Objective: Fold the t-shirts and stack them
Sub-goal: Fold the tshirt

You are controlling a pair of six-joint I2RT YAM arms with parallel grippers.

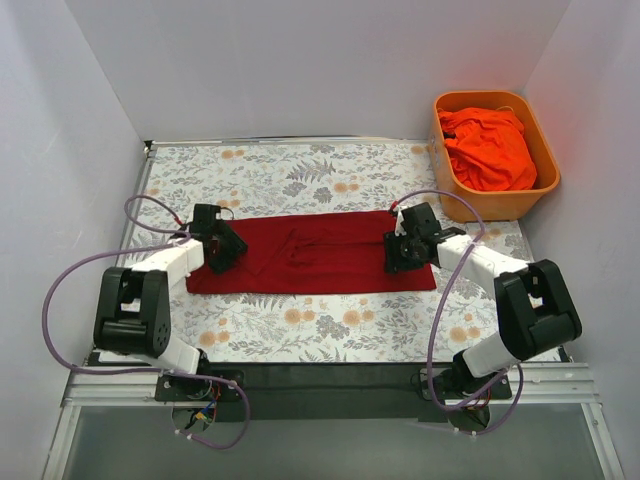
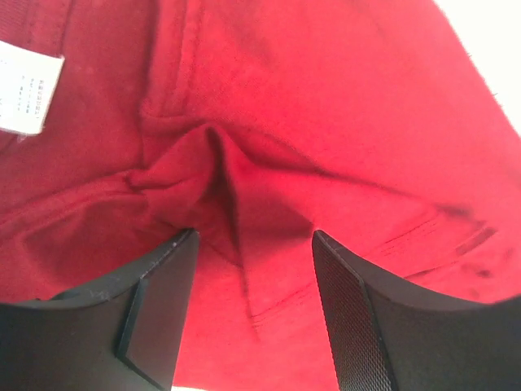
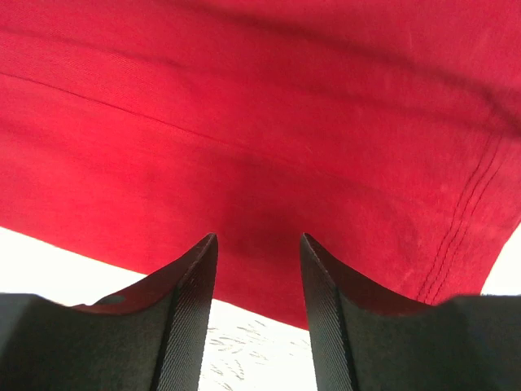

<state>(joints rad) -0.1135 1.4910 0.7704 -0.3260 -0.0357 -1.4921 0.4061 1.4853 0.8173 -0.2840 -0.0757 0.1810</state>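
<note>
The dark crimson t-shirt [image 1: 310, 252] lies folded into a long flat strip across the middle of the table. My left gripper [image 1: 222, 248] is over its left end, open, with a bunched fold of the cloth [image 2: 236, 204] between the fingers. My right gripper [image 1: 400, 252] is over its right end, open, above the cloth's near edge [image 3: 260, 204]. A white label [image 2: 28, 85] shows in the left wrist view. The bright orange-red t-shirt [image 1: 490, 148] lies crumpled in the orange tub.
The orange plastic tub [image 1: 545, 185] stands at the back right, just beyond the right arm. The table has a floral cover [image 1: 330, 320]. White walls close in the left, back and right.
</note>
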